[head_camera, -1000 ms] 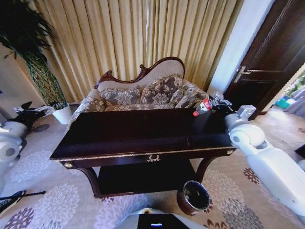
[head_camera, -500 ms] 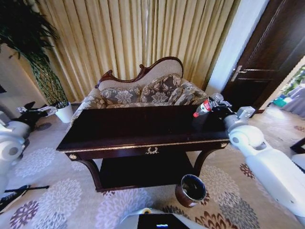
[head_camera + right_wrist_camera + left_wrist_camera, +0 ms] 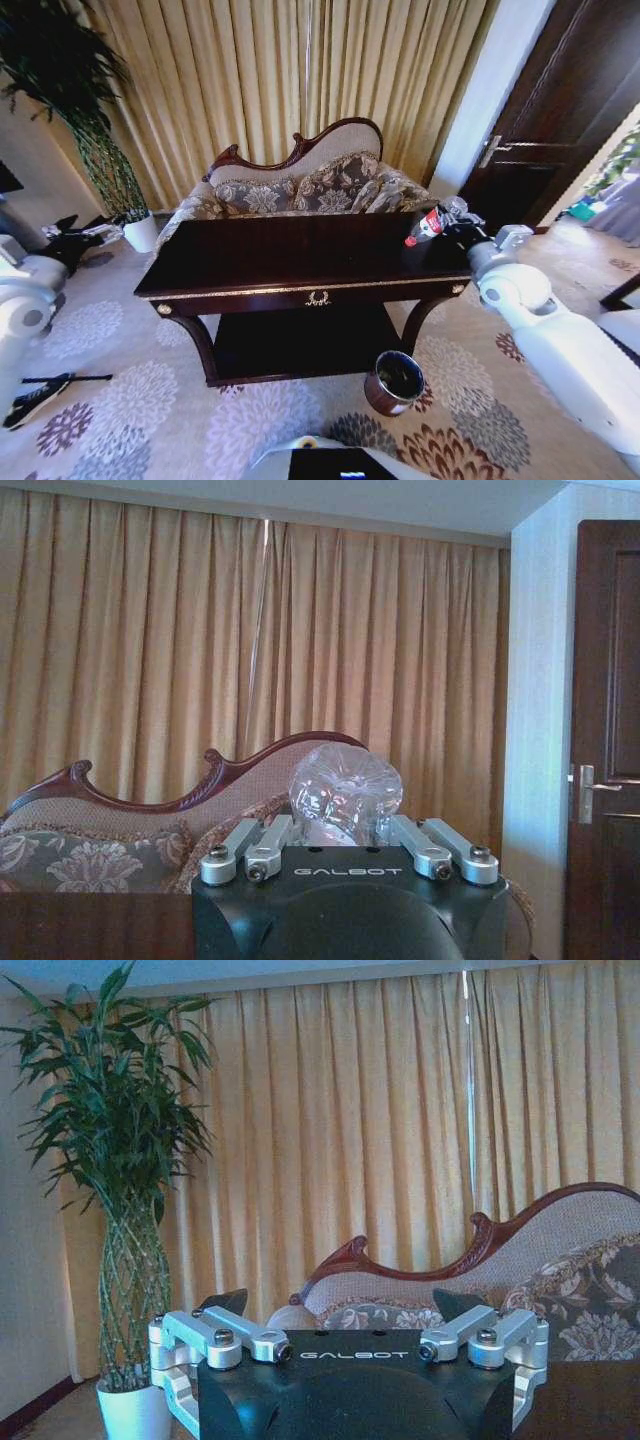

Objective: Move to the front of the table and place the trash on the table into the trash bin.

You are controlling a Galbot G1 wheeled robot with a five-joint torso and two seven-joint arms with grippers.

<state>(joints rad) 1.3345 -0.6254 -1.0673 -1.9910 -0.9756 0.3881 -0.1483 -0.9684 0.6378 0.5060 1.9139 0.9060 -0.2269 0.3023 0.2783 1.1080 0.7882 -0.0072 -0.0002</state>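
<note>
- Here, the table (image 3: 300,262) spans the middle of the head view, with the sofa (image 3: 300,185) and curtain (image 3: 280,80) behind it.
- The bin (image 3: 395,382) stands on the carpet in front of the table's right end, low and open-topped.
- The right gripper (image 3: 447,224) hangs over the table's far right corner, clamped on the bottle (image 3: 430,220).
- The bottle's long axis lies tilted, red cap toward the table's middle; in the right wrist view its clear base (image 3: 345,785) sits between the closed-in fingers.
- I judge the move ahead turns on this: the bin lies below the held bottle and nearer the robot, on the right arm's side.
- The left gripper (image 3: 340,1312) is parked well off the table's left end, fingers spread and empty, near the plant (image 3: 125,1190).
- Any smaller litter on the dark tabletop is too hard to make out.
</note>
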